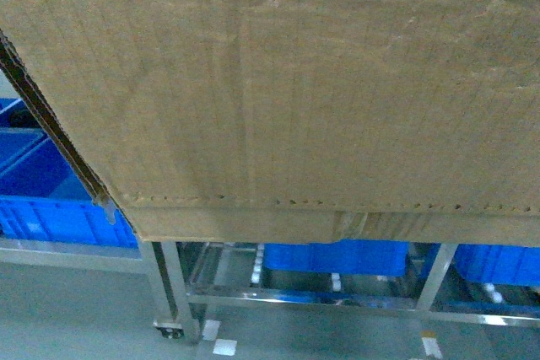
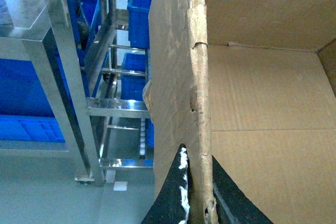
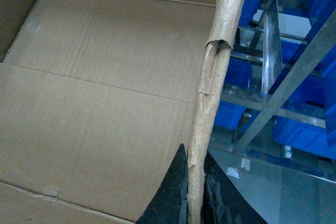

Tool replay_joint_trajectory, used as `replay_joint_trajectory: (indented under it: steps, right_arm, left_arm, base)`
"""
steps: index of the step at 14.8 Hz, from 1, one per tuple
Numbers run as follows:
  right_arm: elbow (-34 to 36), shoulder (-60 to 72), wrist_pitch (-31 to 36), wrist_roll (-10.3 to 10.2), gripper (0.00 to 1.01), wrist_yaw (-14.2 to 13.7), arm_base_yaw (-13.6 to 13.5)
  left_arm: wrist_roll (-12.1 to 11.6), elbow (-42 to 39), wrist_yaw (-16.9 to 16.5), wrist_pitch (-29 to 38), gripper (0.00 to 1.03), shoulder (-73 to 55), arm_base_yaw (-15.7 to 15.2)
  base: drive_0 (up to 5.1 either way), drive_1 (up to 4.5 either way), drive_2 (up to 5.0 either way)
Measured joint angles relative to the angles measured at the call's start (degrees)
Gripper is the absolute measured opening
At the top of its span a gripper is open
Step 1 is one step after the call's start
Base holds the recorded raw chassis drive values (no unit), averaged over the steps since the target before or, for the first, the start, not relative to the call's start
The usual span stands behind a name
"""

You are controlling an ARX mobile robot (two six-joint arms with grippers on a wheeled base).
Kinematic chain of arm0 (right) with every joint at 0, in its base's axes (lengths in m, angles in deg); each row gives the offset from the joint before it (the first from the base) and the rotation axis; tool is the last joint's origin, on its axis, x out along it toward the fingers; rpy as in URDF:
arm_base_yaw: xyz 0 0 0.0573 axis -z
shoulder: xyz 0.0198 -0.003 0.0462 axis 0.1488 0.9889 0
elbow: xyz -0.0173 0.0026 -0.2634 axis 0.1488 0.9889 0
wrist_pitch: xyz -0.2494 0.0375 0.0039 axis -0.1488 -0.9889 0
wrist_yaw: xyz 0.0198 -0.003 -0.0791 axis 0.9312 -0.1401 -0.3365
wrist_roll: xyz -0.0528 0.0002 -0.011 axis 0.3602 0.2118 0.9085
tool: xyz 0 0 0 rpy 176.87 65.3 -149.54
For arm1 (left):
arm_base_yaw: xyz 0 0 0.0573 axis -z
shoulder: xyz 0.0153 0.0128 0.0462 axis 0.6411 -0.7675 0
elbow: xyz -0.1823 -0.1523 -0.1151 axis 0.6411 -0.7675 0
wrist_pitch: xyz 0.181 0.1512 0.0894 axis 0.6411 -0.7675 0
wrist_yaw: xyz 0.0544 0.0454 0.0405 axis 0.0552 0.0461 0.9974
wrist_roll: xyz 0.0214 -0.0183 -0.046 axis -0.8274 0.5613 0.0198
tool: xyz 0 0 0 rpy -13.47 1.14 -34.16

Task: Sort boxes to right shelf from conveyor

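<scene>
Both the left gripper [image 2: 198, 203] and the right gripper [image 3: 195, 198] are clenched on opposite ragged walls of the cardboard box [image 1: 287, 82], held aloft above and in front of the steel shelf [image 1: 181, 292] holding blue crates [image 1: 51, 200].

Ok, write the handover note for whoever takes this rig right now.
Left gripper: shut on the cardboard box, pinching its left wall edge.
Right gripper: shut on the opposite wall's torn edge.
Box: lifted between both arms, empty inside, filling the head view.
Steel roller shelf: ahead and below, with blue crates on it.
Done: box picked up.
Left: set it on the shelf and release. The conveyor is out of view.
</scene>
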Motion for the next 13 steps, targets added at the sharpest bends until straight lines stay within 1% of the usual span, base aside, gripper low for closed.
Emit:
replay_joint_trajectory:
  steps: [13]
  right_arm:
    - [0.0, -0.1, -0.1, 0.2, 0.02, 0.0, 0.0]
  left_arm:
    - [0.0, 0.0, 0.0, -0.1, 0.02, 0.2, 0.0]
  base:
    - [0.0, 0.00, 0.0]
